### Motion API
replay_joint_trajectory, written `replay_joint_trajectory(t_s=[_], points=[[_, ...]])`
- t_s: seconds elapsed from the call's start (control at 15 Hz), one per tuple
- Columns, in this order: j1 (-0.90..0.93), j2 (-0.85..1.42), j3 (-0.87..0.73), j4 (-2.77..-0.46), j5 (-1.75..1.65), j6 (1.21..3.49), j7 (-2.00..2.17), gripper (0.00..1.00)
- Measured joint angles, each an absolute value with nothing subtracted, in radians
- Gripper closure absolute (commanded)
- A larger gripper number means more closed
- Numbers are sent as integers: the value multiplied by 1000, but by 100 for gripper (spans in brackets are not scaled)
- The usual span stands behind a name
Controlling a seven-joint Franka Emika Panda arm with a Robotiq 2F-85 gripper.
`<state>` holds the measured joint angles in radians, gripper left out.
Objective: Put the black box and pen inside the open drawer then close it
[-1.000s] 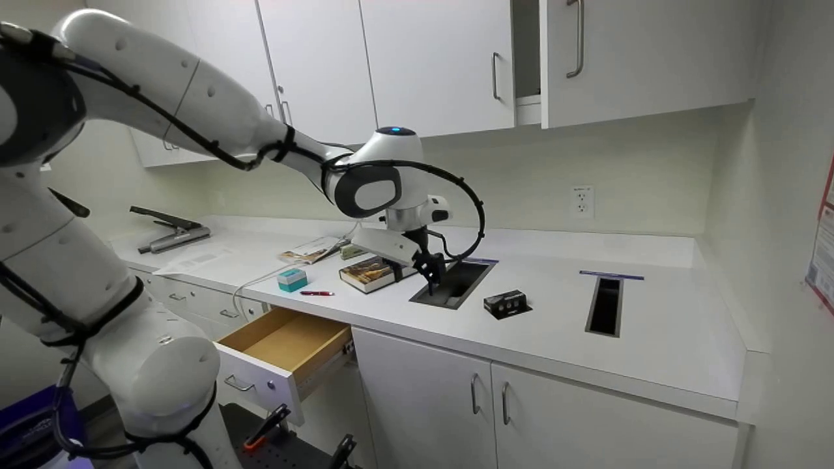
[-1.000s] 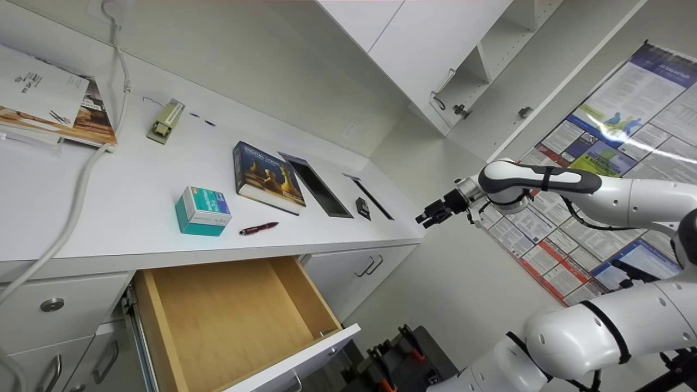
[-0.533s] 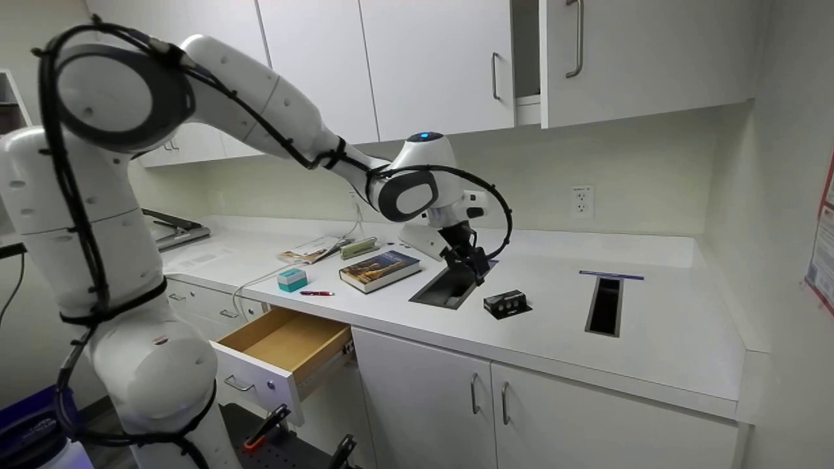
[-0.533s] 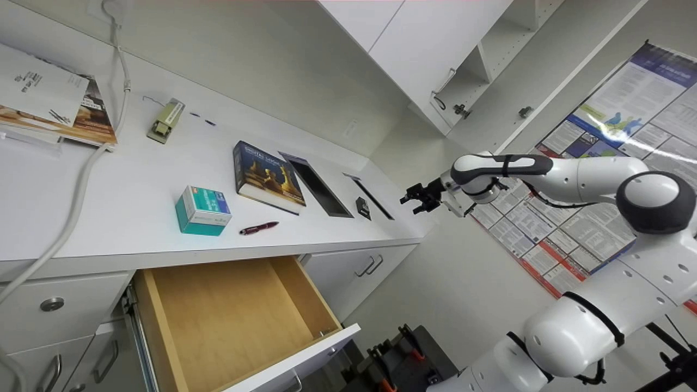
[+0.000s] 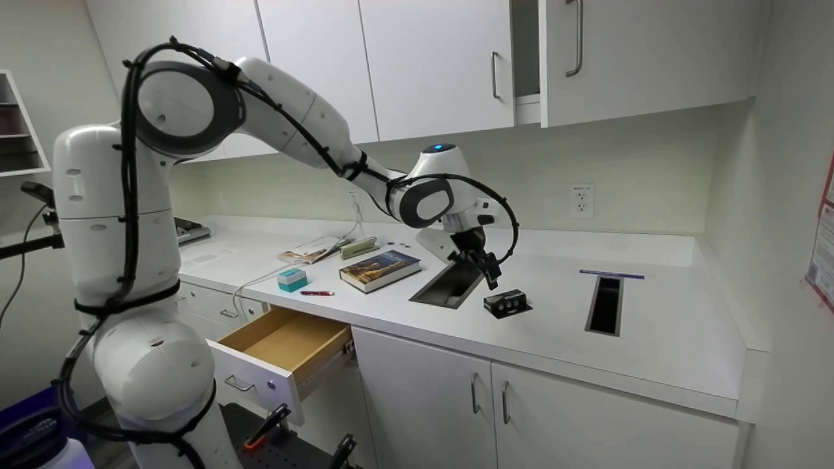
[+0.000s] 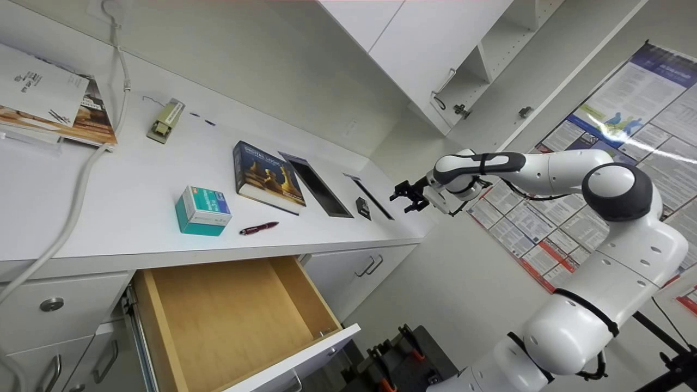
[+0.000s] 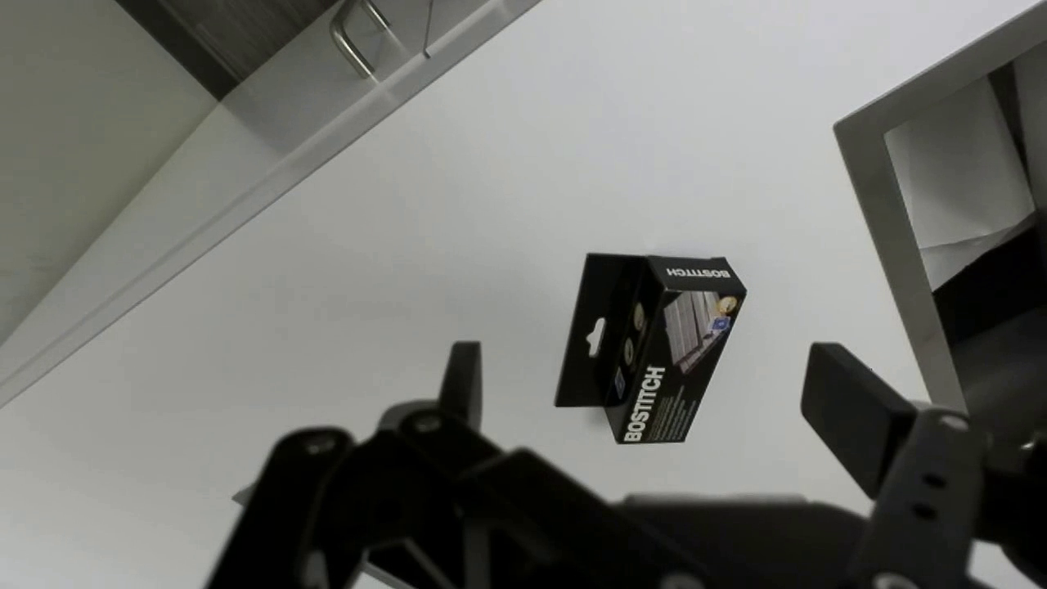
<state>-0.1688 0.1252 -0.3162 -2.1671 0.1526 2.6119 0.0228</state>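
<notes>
Bostitch box (image 7: 683,352) and red pen (image 6: 259,228) unstowed
Gripper (image 7: 644,372) wide, empty; near-left drawer (image 6: 234,316) open, awaiting both, then closing.

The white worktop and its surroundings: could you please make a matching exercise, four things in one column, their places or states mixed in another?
1. small black BOSTITCH box
2. slim dark red pen
3. white-fronted wooden drawer
4. black two-fingered gripper

A. above the white worktop, gripping nothing
B. pulled open
C. between wide dark cut-out and narrow dark cut-out
D. beside the teal-and-white carton

Pairs: 1C, 2D, 3B, 4A
</notes>
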Motion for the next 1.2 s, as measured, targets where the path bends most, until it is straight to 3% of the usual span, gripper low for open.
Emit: replay_joint_trajectory(t_s=[0.27,1.2], points=[[-178,152,-304,-2136,145,2601,58,0],[-188,598,-262,-1601,136,2389,326,0]])
